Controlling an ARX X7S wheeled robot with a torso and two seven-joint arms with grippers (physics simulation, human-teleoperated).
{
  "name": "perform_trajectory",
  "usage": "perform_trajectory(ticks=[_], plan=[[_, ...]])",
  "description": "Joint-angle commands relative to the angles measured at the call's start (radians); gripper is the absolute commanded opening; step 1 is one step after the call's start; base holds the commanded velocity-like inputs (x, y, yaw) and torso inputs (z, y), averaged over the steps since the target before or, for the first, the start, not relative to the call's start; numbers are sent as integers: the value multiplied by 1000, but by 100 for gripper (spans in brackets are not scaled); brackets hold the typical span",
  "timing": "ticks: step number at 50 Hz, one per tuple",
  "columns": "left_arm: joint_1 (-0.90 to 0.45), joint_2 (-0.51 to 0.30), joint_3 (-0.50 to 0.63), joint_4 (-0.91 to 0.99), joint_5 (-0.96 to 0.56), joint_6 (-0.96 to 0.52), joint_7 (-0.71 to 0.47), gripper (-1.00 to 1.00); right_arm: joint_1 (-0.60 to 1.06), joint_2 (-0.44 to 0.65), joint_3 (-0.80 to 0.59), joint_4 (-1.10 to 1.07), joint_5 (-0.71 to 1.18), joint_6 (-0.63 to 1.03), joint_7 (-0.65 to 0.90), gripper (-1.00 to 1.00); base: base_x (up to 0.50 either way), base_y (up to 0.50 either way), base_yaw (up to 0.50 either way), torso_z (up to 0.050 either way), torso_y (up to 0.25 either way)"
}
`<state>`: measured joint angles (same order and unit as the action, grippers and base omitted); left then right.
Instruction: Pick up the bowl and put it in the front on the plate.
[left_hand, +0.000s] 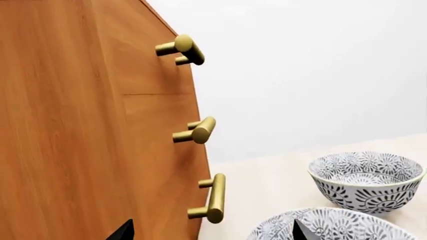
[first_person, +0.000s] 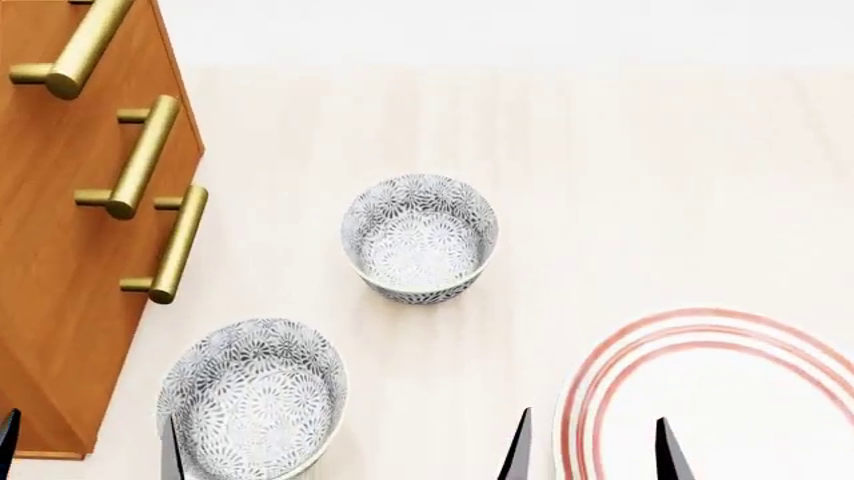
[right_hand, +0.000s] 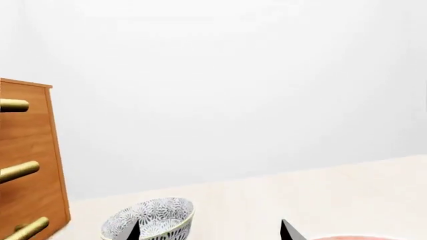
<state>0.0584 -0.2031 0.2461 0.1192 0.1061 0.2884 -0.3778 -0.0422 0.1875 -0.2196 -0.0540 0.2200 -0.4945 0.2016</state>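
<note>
No brand, label or writing is to be read on anything in view.

In the head view only the dark fingertips of the two grippers are seen, at the near edge. The left gripper is held low with its fingers spread wide: one tip is seen in front of the cabinet's near corner and the other at the left rim of the near bowl, so that the rim lies by the fingertip and nothing is gripped. The right gripper is likewise spread, its right tip being set over the left part of the plate and its left tip over the table just left of the rim, with nothing between them. The arms themselves are not shown.

The near bowl, white with a dense grey-blue floral pattern, is stood upright on the pale table, at the near left, just beside the wooden cabinet. A second bowl of the same pattern is stood farther back and to the right, well apart from the first. The plate, white with thin red rings near its rim, is laid at the near right and is cut by the frame's edge; nothing is seen resting on it.

Three brass bar handles are carried on the cabinet's front, which is placed at the left of the table.
</note>
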Motion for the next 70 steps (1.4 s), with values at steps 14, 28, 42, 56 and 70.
perform_trajectory(ticks=[14, 28, 42, 56, 70], plan=[[3, -1, -8, 1, -16, 30, 4, 100, 14, 1, 1, -17, -5, 20, 3, 100, 0, 0, 0, 0, -54], [-2, -7, 1, -9, -26, 30, -1, 100, 227, 16, -1, -106, 29, 298, 50, 100, 0, 0, 0, 0, 0], [-10, -11, 7, -25, -57, 19, 1, 100, 672, -15, -26, 58, 206, 796, 37, 100, 0, 0, 0, 0, 0], [-14, -18, 7, -29, -82, 10, -1, 100, 1035, -124, -60, 634, 177, 793, -33, 100, 0, 0, 0, 0, 0], [-23, -22, 17, -49, -86, 4, -5, 100, 1315, -187, -163, 1167, 347, 655, -84, 100, 0, 0, 0, 0, 0]])
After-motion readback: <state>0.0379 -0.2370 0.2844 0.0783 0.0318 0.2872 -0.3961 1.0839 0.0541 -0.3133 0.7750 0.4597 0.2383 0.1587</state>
